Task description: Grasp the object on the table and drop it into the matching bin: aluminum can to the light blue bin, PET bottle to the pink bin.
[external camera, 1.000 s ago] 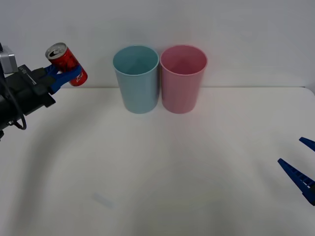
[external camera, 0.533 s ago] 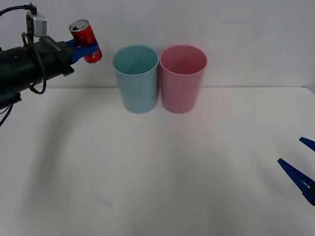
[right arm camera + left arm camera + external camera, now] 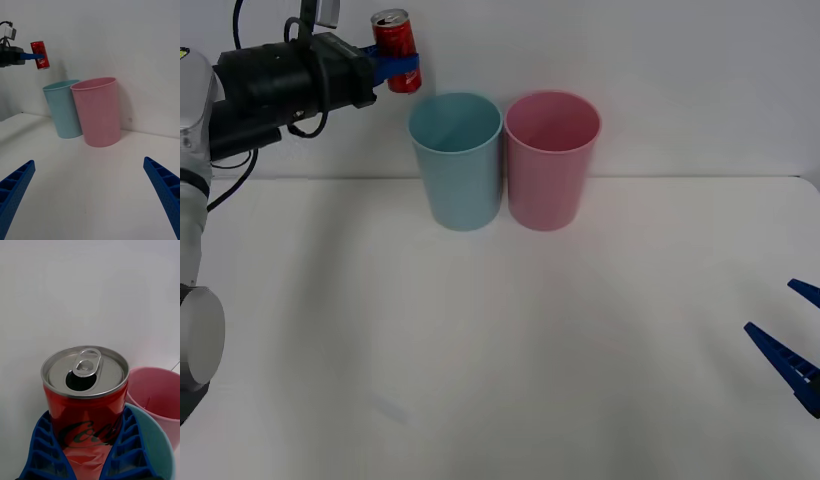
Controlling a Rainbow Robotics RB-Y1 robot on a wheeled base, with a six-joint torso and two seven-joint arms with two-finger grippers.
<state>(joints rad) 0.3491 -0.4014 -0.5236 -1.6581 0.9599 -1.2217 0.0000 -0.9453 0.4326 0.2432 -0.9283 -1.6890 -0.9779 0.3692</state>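
Holding the red aluminum can (image 3: 396, 37) clenched mid-body in my left gripper (image 3: 402, 68), high beside the light blue bin (image 3: 456, 160). Opened, likely light, dentable, slick. Right gripper (image 3: 788, 352) idle, spread.

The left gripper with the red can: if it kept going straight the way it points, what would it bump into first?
Probably nothing at once. The left gripper, shut on the aluminum can, points across above the rim of the light blue bin. It would likely pass over that and the pink bin, though depth is unclear.
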